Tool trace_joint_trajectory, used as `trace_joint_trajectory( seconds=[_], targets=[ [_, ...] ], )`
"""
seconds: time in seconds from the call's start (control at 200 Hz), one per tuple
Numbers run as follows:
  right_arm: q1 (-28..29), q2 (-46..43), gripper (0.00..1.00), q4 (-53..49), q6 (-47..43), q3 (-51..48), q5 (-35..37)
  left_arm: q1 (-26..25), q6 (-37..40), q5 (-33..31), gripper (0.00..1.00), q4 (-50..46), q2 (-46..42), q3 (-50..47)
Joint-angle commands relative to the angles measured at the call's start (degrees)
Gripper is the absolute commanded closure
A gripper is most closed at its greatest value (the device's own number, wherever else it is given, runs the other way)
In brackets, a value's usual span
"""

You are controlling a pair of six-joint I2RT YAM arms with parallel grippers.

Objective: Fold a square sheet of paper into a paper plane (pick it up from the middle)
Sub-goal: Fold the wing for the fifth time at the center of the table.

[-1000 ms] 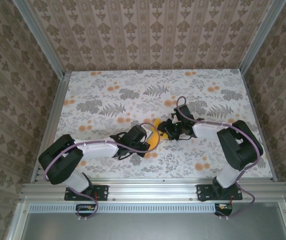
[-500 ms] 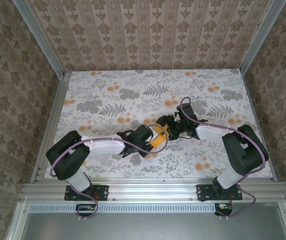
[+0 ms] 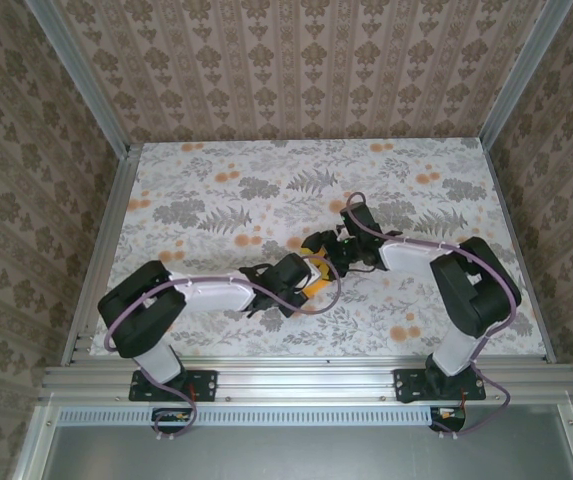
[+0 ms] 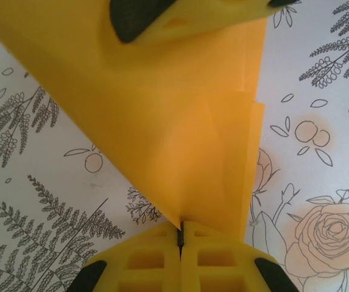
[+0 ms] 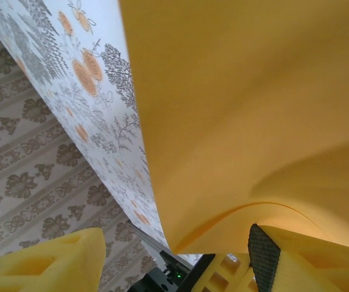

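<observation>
The square sheet of paper (image 4: 180,128), orange-yellow, is folded into layers that narrow to a point. My left gripper (image 4: 181,233) is shut on that point, its yellow fingers pressed together around the thin edge. In the top view the paper (image 3: 317,284) peeks out between the two grippers at the table's middle, with my left gripper (image 3: 304,273) at its near-left. My right gripper (image 3: 319,245) hovers at the paper's far end. In the right wrist view its jaws stand wide apart (image 5: 174,243), and the paper (image 5: 247,109) curves over them, its lower edge between the fingers without being pinched.
The floral table cover (image 3: 216,210) lies flat all around, with printed orange flowers (image 3: 403,331). Patterned walls and metal rails (image 3: 116,215) bound the table on three sides. One finger (image 4: 144,15) of the right gripper reaches over the paper's far end in the left wrist view.
The right gripper opened wider and shifted left along the paper's far end. The left gripper stayed shut on the paper and slid a little to the right.
</observation>
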Motion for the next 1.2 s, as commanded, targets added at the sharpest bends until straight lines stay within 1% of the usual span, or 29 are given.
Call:
trace_joint_trajectory(
  seconds=[0.0, 0.08, 0.255, 0.61, 0.785, 0.825, 0.915, 0.965, 1.02, 1.065, 1.195],
  targets=[
    [0.4, 1.7, 0.35, -6.2, -1.3, 2.7, -0.9, -1.3, 2.7, -2.5, 1.00, -1.6, 1.5, 1.3],
    [0.4, 2.6, 0.37, -8.2, -2.4, 3.5, -0.4, -1.9, 3.1, -3.7, 1.00, -1.7, 1.7, 1.5],
    [0.6, 4.3, 0.46, -11.3, -4.8, 4.1, 0.2, -2.3, 3.3, -5.4, 1.00, -2.0, 1.9, 2.1],
    [0.7, 2.1, 0.65, -16.0, -8.3, 4.5, 2.3, -2.5, 2.4, -7.0, 1.00, -3.2, 2.2, 2.7],
    [0.7, 0.3, 0.68, -17.6, -8.8, 4.2, 3.6, -2.4, 1.8, -7.2, 1.00, -3.7, 2.6, 3.1],
    [0.7, -0.2, 0.71, -17.9, -9.0, 4.0, 4.0, -2.4, 1.7, -7.3, 1.00, -3.7, 2.6, 3.0],
    [0.7, -1.2, 0.83, -17.9, -9.2, 3.5, 4.6, -2.4, 1.3, -7.3, 1.00, -3.9, 2.6, 3.2],
    [0.7, -1.6, 0.87, -17.8, -9.6, 3.1, 4.8, -2.3, 0.6, -6.9, 1.00, -4.1, 2.4, 3.1],
    [0.7, -1.7, 0.92, -17.5, -10.3, 2.5, 5.2, -1.9, -0.6, -5.6, 0.95, -4.4, 2.0, 3.2],
    [0.7, -1.7, 0.95, -17.0, -10.8, 2.2, 5.3, -1.4, -2.0, -4.2, 0.90, -4.7, 1.4, 3.3],
    [0.7, -2.1, 0.99, -15.0, -13.4, 1.3, 5.9, 0.7, -6.0, 1.1, 0.73, -3.7, -2.7, 1.3]
  ],
)
